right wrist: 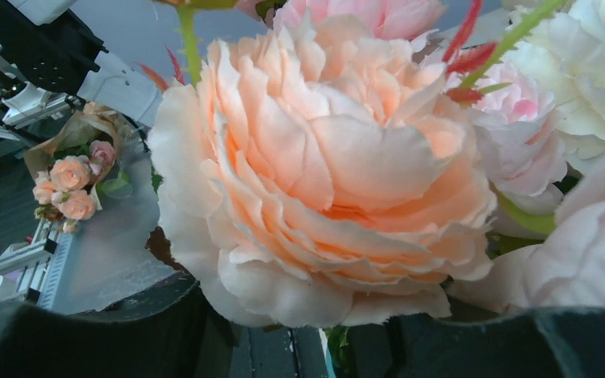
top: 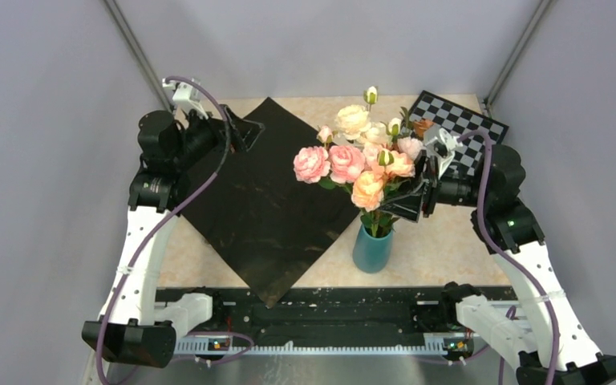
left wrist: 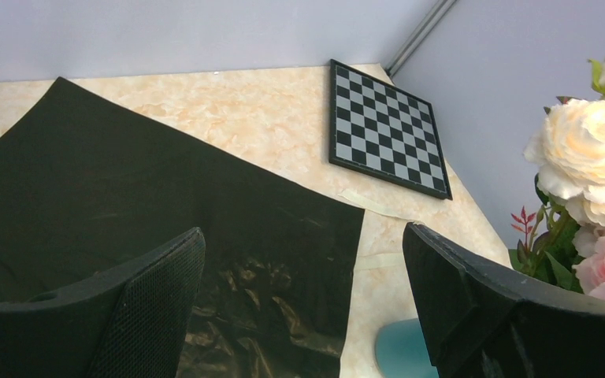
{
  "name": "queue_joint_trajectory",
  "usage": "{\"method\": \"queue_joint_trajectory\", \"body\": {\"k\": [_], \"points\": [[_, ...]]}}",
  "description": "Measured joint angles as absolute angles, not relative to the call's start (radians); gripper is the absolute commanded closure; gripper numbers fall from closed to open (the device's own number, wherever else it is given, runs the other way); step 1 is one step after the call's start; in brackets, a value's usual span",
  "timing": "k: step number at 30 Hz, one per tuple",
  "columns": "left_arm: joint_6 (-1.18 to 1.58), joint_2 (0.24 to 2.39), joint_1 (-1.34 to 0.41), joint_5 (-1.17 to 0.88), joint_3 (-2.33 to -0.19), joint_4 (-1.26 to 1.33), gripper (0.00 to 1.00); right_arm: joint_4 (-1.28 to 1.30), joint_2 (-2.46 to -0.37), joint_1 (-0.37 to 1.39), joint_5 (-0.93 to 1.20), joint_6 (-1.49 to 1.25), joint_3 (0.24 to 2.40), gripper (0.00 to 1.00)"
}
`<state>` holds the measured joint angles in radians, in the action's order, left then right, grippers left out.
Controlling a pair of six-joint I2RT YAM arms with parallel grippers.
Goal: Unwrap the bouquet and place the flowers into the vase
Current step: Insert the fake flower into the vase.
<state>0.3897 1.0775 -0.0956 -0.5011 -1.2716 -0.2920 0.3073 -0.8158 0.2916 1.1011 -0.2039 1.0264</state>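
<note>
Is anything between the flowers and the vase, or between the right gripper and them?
Nothing visible. The flowers already stand with stems in the vase; the black paper lies flat beside it. The right gripper is up against the blooms.

The flowers [top: 361, 156] are held in the vase [top: 372, 250]; the vase is set on the worktop [top: 441, 241], just right of the paper sheet [top: 257, 192]. The checkerboard [top: 467, 131] is laid behind them, to the right.
</note>
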Motion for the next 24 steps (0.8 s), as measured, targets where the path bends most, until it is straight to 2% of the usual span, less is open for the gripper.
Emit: {"method": "queue_joint_trajectory", "body": {"k": [9, 14, 24], "points": [[0.391, 1.059, -0.055, -0.505, -1.248, -0.292, 0.01, 0.397, -0.774, 0.292, 1.096, -0.181, 1.129, 0.37], [0.39, 1.047, -0.037, -0.505, -1.237, -0.292, 0.01, 0.507, -0.767, 0.292, 1.033, -0.104, 1.235, 0.24], [0.389, 1.012, -0.02, -0.503, -1.217, -0.292, 0.01, 0.694, -0.767, 0.292, 0.815, 0.027, 1.399, 0.19]]}}
